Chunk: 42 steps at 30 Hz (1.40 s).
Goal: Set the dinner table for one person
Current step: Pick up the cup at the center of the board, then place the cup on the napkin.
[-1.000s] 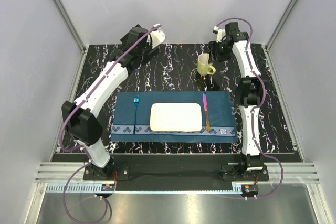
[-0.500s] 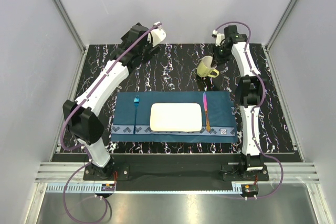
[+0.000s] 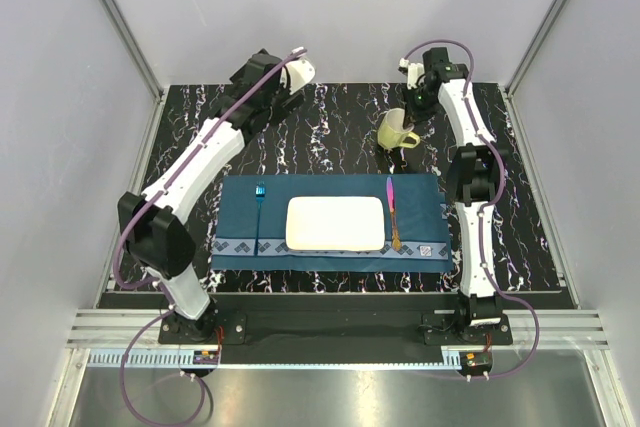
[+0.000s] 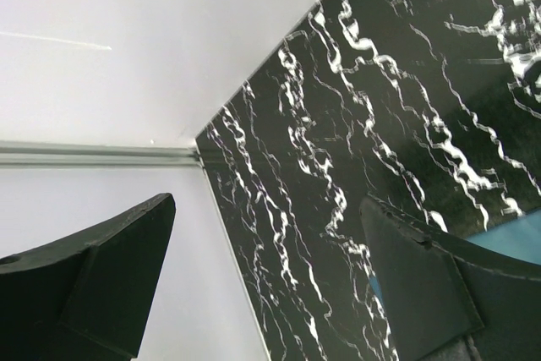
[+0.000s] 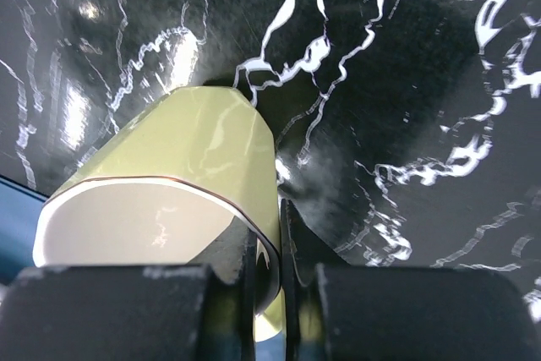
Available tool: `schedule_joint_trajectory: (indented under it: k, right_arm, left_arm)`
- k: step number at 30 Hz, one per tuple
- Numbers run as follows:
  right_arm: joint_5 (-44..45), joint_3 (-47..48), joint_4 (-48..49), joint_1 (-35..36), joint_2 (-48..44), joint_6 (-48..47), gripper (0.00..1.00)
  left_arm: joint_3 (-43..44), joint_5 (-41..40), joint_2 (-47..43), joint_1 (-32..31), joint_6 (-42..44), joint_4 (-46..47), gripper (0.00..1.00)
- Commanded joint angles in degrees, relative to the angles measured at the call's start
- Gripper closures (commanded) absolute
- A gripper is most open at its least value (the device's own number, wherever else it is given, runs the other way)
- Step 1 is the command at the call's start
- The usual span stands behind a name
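Far left first: the left hand (image 4: 266, 205) hangs over the back left part of the bench (image 3: 340, 127), and its wrist camera looks down at black marble with white veins running to the corner by the wall. Its two dark fingers (image 4: 101, 285) stand wide apart, nothing between them.

Coming toward the middle, the dark blue placemat (image 3: 420, 217) lies flat at the near side of the bench. On its left part sits a blue fork (image 3: 259, 212), lying front to back. Next, in the centre of the mat, the white rectangular plate (image 3: 335, 223). Just right of the plate is the knife (image 3: 392, 212), pink at the far end, tan at the near end, also lying front to back and apart from the plate.

Beyond the mat, right of centre, there's the yellow-green mug (image 3: 397, 129), tipped over at an angle above the marble, handle toward the right. Whether its base touches the bench, I cannot tell.

And on the right, the right hand (image 5: 275, 268) is clamped on that mug: one finger inside the rim, one outside, pinching the wall.
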Motion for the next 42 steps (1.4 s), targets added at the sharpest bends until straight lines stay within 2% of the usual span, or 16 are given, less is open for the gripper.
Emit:
schedule_joint_trajectory:
  k: [1, 11, 18, 22, 26, 32, 42]
  right_arm:
    - [3.0, 2.2, -2.9, 0.6, -7.9, -6.1, 1.00]
    - [2.4, 1.3, -13.8, 1.1, -16.7, -15.4, 1.00]
    - [3.8, -12.4, -14.1, 0.2, -24.4, -19.5, 1.00]
    - [4.2, -21.3, -10.8, -1.1, -28.3, -19.2, 1.00]
    - [6.5, -35.6, -1.8, -1.1, -34.5, -19.1, 1.00]
    - [7.2, -43.5, 2.5, -1.6, -37.6, -18.4, 1.00]
    - [7.9, -50.0, 7.4, -2.7, -39.0, -17.3, 1.00]
  left_arm:
    - [-2.7, 0.4, -4.7, -0.2, -1.4, 2.5, 0.01]
    - [-12.1, 2.1, -9.9, -0.2, -3.3, 3.7, 0.01]
    - [-16.6, 3.0, -13.0, -0.2, -3.5, 3.3, 0.01]
    - [-17.4, 3.4, -13.6, -0.2, -3.8, 3.4, 0.01]
    - [-17.2, 4.2, -13.6, -0.2, -4.3, 3.4, 0.01]
    - [-14.9, 4.2, -12.3, -0.2, -4.3, 3.2, 0.01]
    - [-13.1, 4.1, -11.1, -0.6, -5.0, 2.5, 0.01]
